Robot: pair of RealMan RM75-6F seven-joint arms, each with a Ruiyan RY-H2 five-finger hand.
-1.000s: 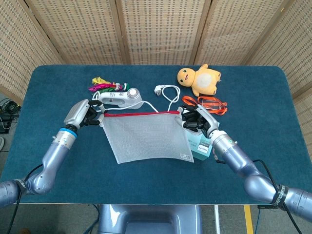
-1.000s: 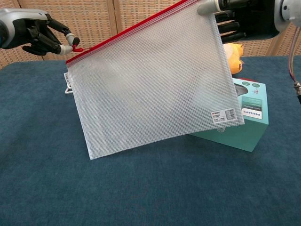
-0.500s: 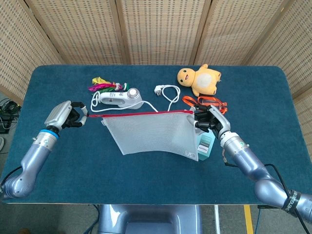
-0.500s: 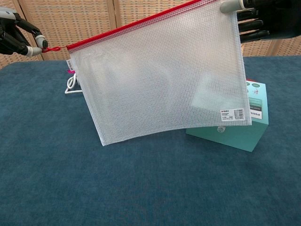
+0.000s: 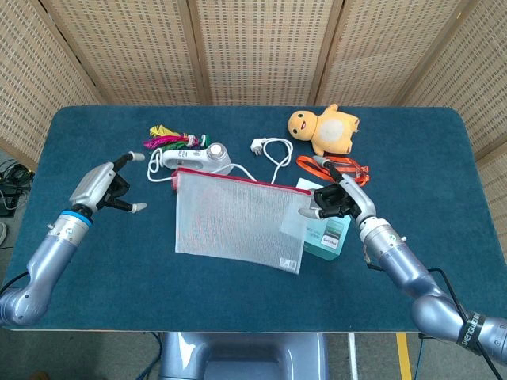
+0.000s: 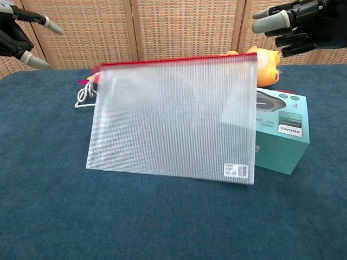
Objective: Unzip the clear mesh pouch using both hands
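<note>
The clear mesh pouch (image 5: 238, 226) with a red zip edge (image 5: 238, 178) falls free above the middle of the table, its right part over a teal box (image 5: 329, 236). In the chest view the pouch (image 6: 173, 116) faces the camera with the zip edge (image 6: 179, 59) on top. My left hand (image 5: 107, 186) hovers to the left of it with fingers spread and holds nothing; the chest view shows that left hand (image 6: 16, 32) at the top left. My right hand (image 5: 337, 199) is just off the pouch's right top corner, fingers apart and empty, at the top right as the right hand (image 6: 295, 24).
Behind the pouch lie a white handheld appliance (image 5: 194, 158) with its cable (image 5: 273, 149), a bunch of coloured feathers (image 5: 166, 136), a yellow plush toy (image 5: 329, 128) and an orange lanyard (image 5: 341, 168). The teal box (image 6: 284, 138) is behind the pouch's right side.
Both hands have let go of the pouch, which dropped from its stretched, lifted position and is still in the air. The left hand's fingers spread open; the right hand opened too.
</note>
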